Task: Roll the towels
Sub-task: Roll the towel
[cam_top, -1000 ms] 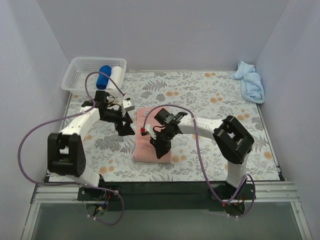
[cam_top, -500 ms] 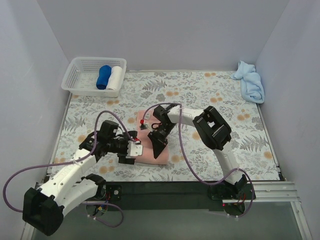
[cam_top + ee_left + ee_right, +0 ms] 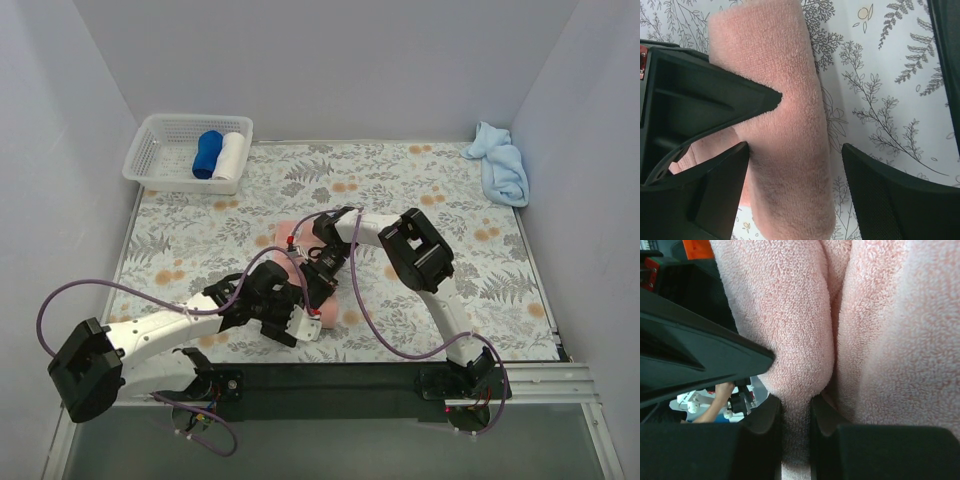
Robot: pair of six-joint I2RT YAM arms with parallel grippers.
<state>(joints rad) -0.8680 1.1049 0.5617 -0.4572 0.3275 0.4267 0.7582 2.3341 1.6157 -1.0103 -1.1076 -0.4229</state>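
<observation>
Position: the pink towel (image 3: 785,75) lies mid-table, part rolled into a thick tube. In the left wrist view some looser cloth shows at its left side. The blue towel (image 3: 502,165) sits bunched in the far right corner of the table (image 3: 400,190), unrolled and well apart from both arms.

Fingers: the left gripper (image 3: 795,146) has its fingers apart, straddling the tube. One finger touches the pile and the other stands clear of it. The right gripper (image 3: 796,407) is clamped on a fold of the pink towel, with terry bulging out on both sides of the pinch.

Risks from here, my judgement only:
- Both grippers crowd the same roll. If you move either one sideways, you may knock finger against finger.
- The right pinch holds only a ridge of cloth. If you pull hard, the fold may slip out or the tube may unwind.
- If you close the left fingers where they are, you will likely squash the tube rather than turn it, and loose layers will sag open.
- If you lift too high, the whole towel may drag across the table and skew the roll.
</observation>
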